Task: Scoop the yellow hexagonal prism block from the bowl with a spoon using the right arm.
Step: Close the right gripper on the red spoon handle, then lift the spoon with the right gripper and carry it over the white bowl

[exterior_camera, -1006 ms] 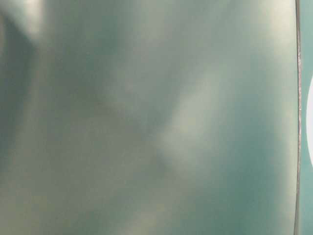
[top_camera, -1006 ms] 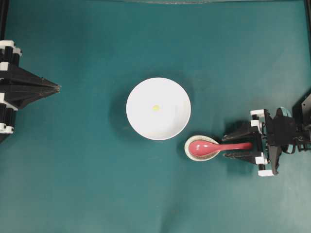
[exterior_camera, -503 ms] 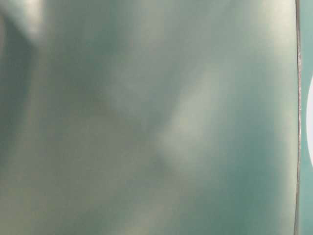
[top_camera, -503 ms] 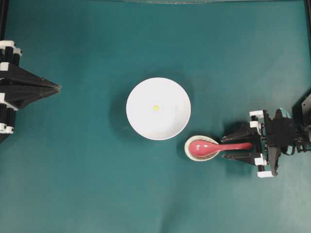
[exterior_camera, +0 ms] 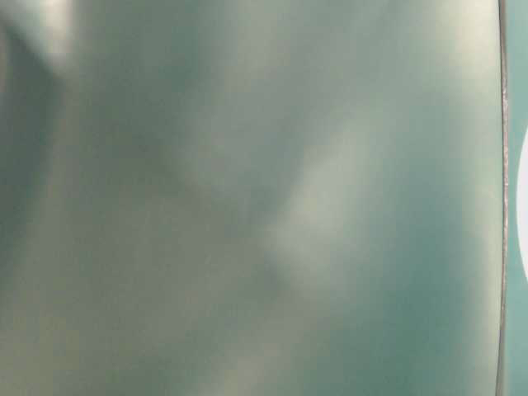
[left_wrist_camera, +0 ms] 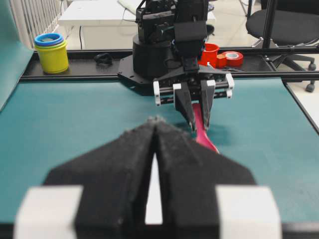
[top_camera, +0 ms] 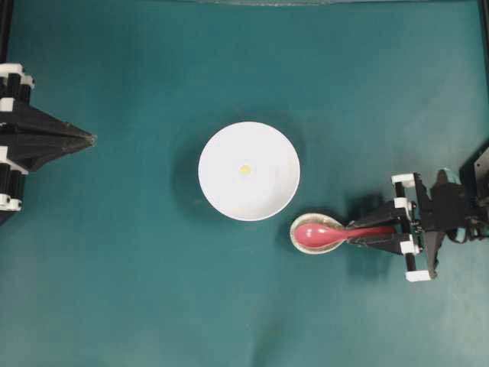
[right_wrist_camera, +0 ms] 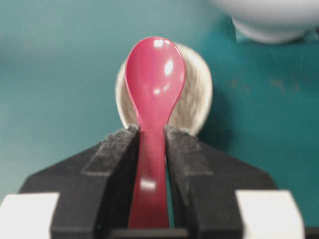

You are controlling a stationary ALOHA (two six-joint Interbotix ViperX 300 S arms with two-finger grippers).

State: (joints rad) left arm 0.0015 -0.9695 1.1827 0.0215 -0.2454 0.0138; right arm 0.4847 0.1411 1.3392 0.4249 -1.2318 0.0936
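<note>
Right end effector now tight around spoon handle, previously apart.

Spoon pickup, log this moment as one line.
phase: grasp | right hand: shut on spoon handle | spoon: on rest | block: in bowl | left hand: shut, idle

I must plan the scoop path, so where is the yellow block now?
In the overhead view the yellow block lies near the middle of the white bowl, up and left of the spoon on its rest.
</note>
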